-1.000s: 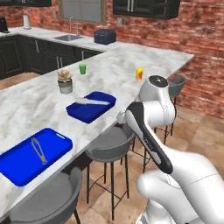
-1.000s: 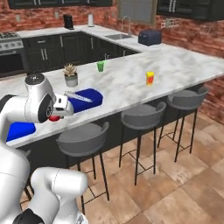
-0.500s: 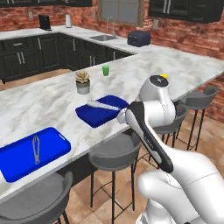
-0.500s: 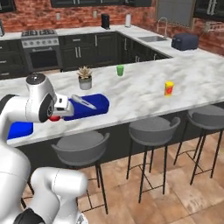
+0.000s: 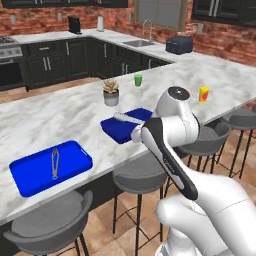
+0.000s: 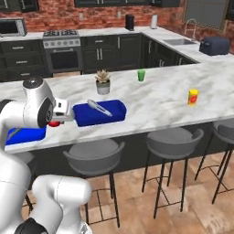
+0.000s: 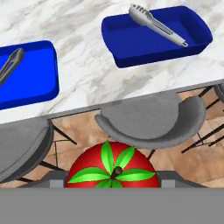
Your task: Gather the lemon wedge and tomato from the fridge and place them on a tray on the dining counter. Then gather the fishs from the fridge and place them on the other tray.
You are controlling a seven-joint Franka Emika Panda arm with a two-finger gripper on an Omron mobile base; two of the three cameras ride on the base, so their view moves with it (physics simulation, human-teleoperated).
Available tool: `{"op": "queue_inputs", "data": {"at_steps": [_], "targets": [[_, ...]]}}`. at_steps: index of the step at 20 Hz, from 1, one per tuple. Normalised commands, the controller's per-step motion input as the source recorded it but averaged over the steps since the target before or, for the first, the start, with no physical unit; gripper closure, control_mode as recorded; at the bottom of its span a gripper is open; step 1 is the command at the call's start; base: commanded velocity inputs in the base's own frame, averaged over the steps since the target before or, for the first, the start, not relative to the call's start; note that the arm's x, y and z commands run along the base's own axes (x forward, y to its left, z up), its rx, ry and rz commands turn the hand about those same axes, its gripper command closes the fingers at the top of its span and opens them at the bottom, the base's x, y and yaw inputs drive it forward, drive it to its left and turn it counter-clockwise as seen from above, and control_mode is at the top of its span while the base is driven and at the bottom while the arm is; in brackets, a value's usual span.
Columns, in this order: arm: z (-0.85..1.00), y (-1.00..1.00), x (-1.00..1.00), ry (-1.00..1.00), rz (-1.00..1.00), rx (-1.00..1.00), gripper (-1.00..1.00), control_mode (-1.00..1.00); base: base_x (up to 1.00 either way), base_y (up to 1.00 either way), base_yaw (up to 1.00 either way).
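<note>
A red tomato (image 7: 111, 168) with a green leafy top sits between my fingertips, and my gripper (image 7: 111, 180) is shut on it. From the right base view the tomato (image 6: 54, 123) shows as a red spot at the gripper (image 6: 57, 119), held in front of the dining counter (image 6: 155, 98), over the stools. Two blue trays lie on the marble: one (image 7: 157, 37) (image 6: 99, 112) (image 5: 127, 124) holds silver tongs (image 7: 155, 24), the other (image 7: 26, 74) (image 5: 50, 165) holds dark tongs (image 5: 54, 163). The fridge, lemon wedge and fishs are out of view.
Grey round stools (image 5: 142, 175) (image 6: 93, 153) line the counter's near side. A potted plant (image 5: 111, 92), a green cup (image 5: 138, 79) and a yellow-and-red object (image 5: 203, 94) stand on the marble. A stove (image 6: 62, 50), sink and dark toaster (image 6: 214, 45) are at the back.
The whole picture has shifted, so the base has moved along the counter and both trays now sit more centrally. The tomato stays in the gripper.
</note>
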Motion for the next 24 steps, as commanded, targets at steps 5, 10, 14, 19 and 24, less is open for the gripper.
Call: {"op": "queue_inputs", "data": {"at_steps": [5,10,14,19,24], "targets": [[0.00,0.00,0.00,0.00,0.00,0.00,1.00,1.00,0.44,0.13,0.16],[0.00,0.00,0.00,0.00,0.00,0.00,1.00,1.00,0.53,0.23,0.29],[0.00,0.00,0.00,0.00,0.00,0.00,1.00,1.00,0.53,0.01,0.37],[0.00,0.00,0.00,0.00,0.00,0.00,1.00,1.00,0.63,0.00,0.27],[0.00,0.00,0.00,0.00,0.00,0.00,1.00,1.00,0.42,0.00,0.18]]}}
